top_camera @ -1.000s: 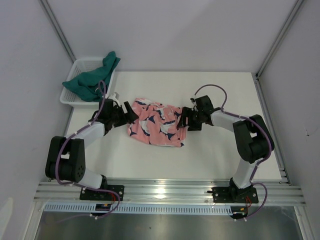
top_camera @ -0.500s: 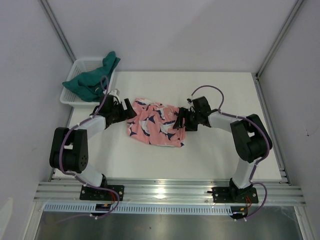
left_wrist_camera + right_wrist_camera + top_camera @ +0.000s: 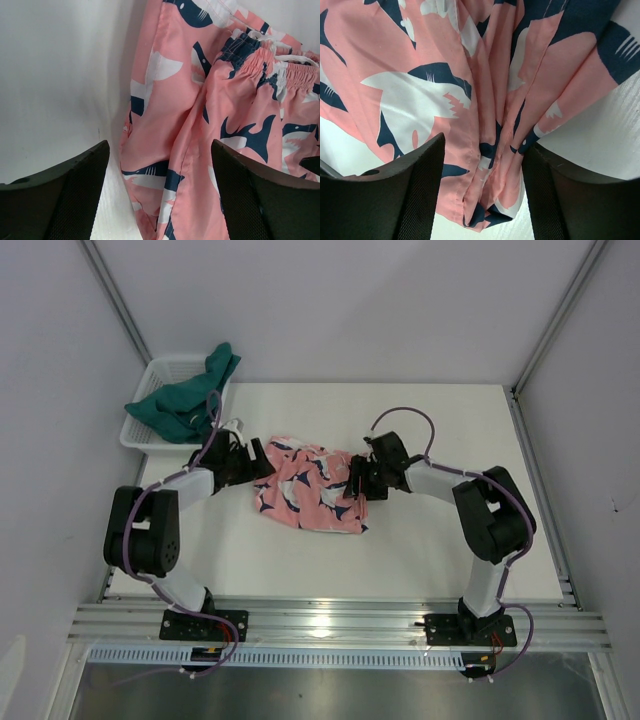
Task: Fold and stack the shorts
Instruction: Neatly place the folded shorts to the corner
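While pink shorts (image 3: 305, 492) lie on table (image 3: 450, 430), well off its edges:
Left gripper (image 3: 160, 145) spread at hem; right gripper (image 3: 484, 142) spread astride bunched folds.

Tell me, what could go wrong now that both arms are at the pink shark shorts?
The right tool stands open over a bunched edge of the pink shorts; closing there might catch several layers, or only one, and skew the fold. The left tool is open at the opposite edge, one finger over bare table; it may miss the cloth.
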